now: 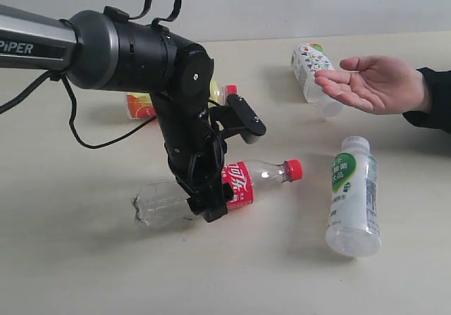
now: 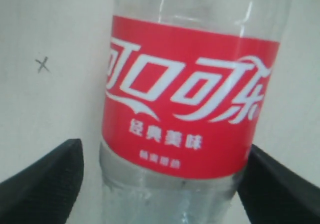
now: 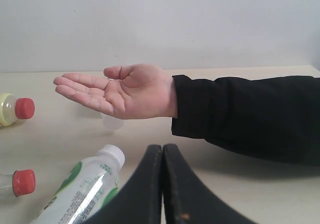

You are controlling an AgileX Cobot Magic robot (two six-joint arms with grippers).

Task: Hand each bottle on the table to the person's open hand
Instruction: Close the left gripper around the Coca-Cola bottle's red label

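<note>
At the near desk (image 1: 70, 280) edge, open surface runs across the full width. Left pincer (image 1: 209, 202) stands wide, straddling the lying cola bottle (image 1: 243, 182), not clamped. Right pincer (image 3: 162, 149) is pressed shut, empty. Green-labelled bottle (image 1: 352, 195) lies rightward; open hand (image 1: 373, 82) hovers beyond.

Plain pale grey-white wall (image 1: 282, 5), matte and unmarked, spanning the whole back of the scene. Black fabric sleeve (image 3: 250, 114), long and close-fitting with a cuff, lying in front of and below the wall, entering at the right edge of the exterior view. Small dark hand-drawn cross mark (image 2: 43, 64), thin-lined; position relative to the wall cannot be told.
</note>
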